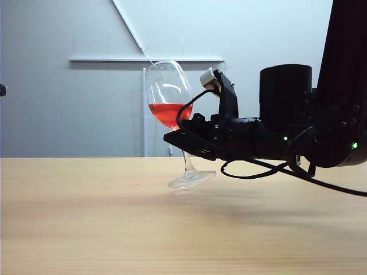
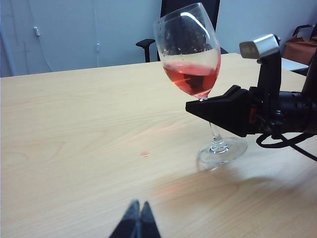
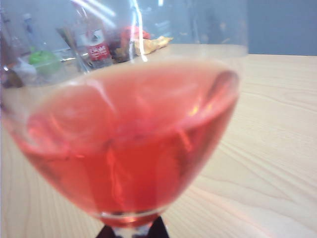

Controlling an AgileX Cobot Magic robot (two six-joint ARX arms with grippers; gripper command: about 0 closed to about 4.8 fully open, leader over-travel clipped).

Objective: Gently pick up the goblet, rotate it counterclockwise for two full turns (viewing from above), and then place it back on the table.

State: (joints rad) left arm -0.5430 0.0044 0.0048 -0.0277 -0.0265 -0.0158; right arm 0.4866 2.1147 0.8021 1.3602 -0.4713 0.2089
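right gripper (image 2: 214, 113) clenched on tilted goblet (image 2: 190, 54) stem, above table (image 2: 74, 124) | left gripper (image 2: 138, 220) closed, empty | risk: tilt spills wine

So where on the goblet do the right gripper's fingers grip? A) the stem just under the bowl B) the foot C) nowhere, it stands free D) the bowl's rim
A: the right gripper is shut on the stem of the tilted goblet, just beneath the bowl, with the foot lifted off the table.
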